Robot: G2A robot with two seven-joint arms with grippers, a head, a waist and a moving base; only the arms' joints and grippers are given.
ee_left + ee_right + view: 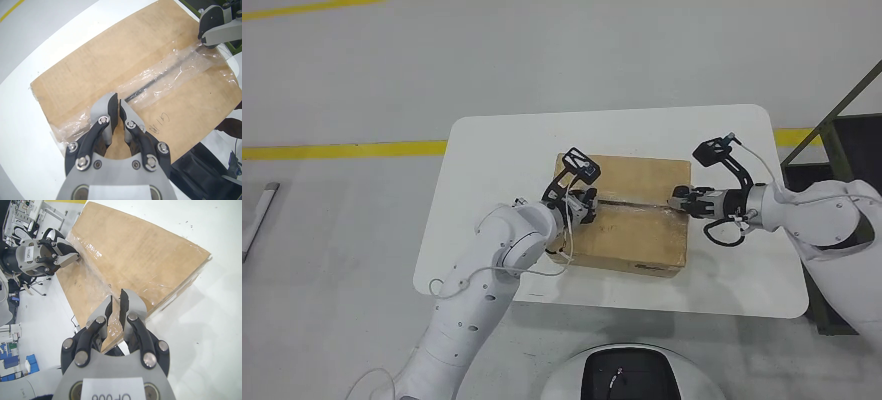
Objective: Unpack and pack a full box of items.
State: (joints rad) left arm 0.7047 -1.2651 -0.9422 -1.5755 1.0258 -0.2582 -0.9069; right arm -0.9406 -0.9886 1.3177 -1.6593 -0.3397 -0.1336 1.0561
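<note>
Top view: one white desk [492, 150] carries one closed cardboard box [632, 225] at its middle, with clear tape [637, 201] over the seam. Two grippers touch this seam, the left gripper [587, 203] and the right gripper [679, 198], the left one shut, the right one slightly open. Behind lies grey floor [592, 50] with yellow lines [342, 150].

Left pincer [118, 98] pinched shut, right pincer [116, 294] — slightly open.

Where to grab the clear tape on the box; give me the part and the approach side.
Probably a wrinkled end of the clear tape, where it folds over a short side of the box. Come in from that end, along the seam: mid-lid it spreads across both flaps, offering the jaws no free edge.
</note>
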